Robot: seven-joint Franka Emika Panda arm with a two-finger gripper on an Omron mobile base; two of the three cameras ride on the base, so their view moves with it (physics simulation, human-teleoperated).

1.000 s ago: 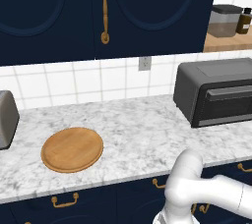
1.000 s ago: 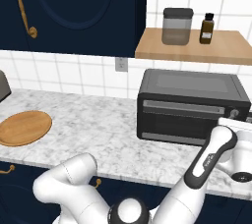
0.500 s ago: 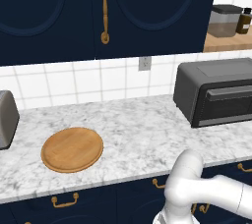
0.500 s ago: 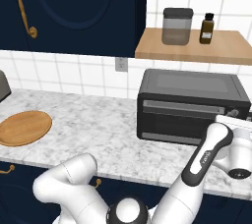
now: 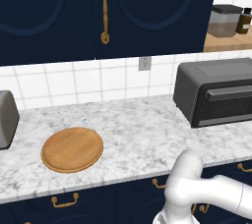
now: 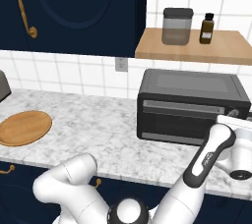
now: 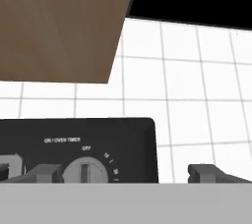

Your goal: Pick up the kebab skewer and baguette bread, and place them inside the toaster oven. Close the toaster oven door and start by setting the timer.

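The toaster oven (image 6: 192, 107) stands on the counter at the right, and it is in the left base view too (image 5: 214, 93). Its door (image 6: 177, 122) is shut. My white hand (image 6: 238, 144) hovers just before the oven's right end. In the hand view my gripper (image 7: 125, 174) is open and holds nothing. It faces the dark control panel (image 7: 133, 139) at close range. The grey timer knob (image 7: 86, 171) sits beside one fingertip (image 7: 44, 173), its pointer at OFF. The kebab skewer and the baguette bread are out of view.
A round wooden board (image 5: 72, 149) lies on the marble counter at the left, near a silver toaster (image 5: 7, 120). A wooden shelf (image 6: 197, 46) above the oven carries a jar (image 6: 177, 25) and a brown bottle (image 6: 207, 27). Dark cabinets hang overhead.
My hand has edged slightly to the left in front of the oven's right end. The jaws stayed open, and nothing on the counter moved.
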